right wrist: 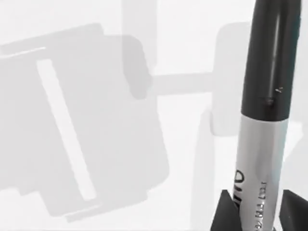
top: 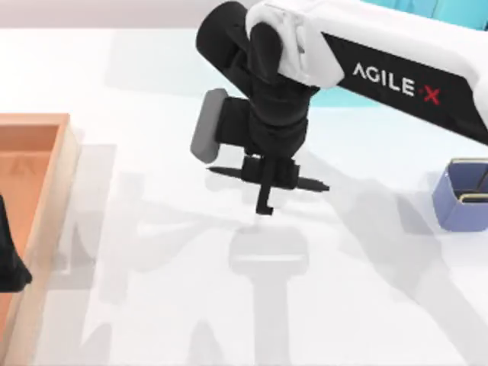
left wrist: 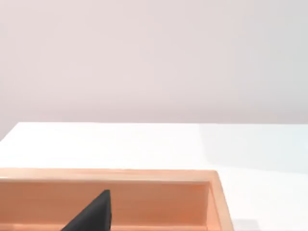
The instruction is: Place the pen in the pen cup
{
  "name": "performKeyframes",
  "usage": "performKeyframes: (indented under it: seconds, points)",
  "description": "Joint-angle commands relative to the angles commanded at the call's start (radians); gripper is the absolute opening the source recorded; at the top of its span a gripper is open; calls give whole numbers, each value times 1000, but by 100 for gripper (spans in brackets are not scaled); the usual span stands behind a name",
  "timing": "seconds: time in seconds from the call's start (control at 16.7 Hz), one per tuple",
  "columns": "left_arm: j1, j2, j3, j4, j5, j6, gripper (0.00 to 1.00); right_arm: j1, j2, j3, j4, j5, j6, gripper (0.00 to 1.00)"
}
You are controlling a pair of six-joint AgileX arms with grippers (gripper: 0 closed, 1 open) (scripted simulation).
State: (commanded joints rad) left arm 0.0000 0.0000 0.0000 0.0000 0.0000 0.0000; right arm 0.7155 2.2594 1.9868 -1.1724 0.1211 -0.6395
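The pen [top: 229, 172] is held level above the middle of the desk [top: 152, 290], its tapered tip toward the top view's left and its other end toward the right; its shadow falls on the desk surface below, so the pen is judged to be lifted clear. In the right wrist view the pen [right wrist: 267, 96] shows a black barrel running into a white-grey band with dark print, with a dark finger on either side of that band. The right gripper [top: 265, 177] is closed on the pen at about mid-length, pointing downward from the white AgileX arm that reaches in from the top view's upper right. The pen cup [top: 461, 200], a small blue square cup with a thin gold rim, stands at the right edge of the desk, well apart from the pen. The step in hand is judged to be the carry: the pen is grasped but not yet brought to the cup. The next move calls for travel to the right until the pen is over the cup opening, and for turning the pen from level to upright so that one end can enter the cup before release. The left gripper [top: 9, 259] is parked over the orange wooden tray [top: 53, 175] at the left edge.
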Motion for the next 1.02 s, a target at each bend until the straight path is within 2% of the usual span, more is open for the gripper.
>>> performKeyframes:
  seconds: [0.36,0.72,0.84,1.02]
  points:
    - [0,0,0,0,0,0,100,107,-268,-149,-130,12,111,0]
    - [0,0,0,0,0,0,100,111,-281,-157,-139,10,119,0]
    - [0,0,0,0,0,0,100,88,-282,-167,-123,-21,103,0]
    - [0,0,0,0,0,0,100,-3,-285,-207,-62,-145,46,0]
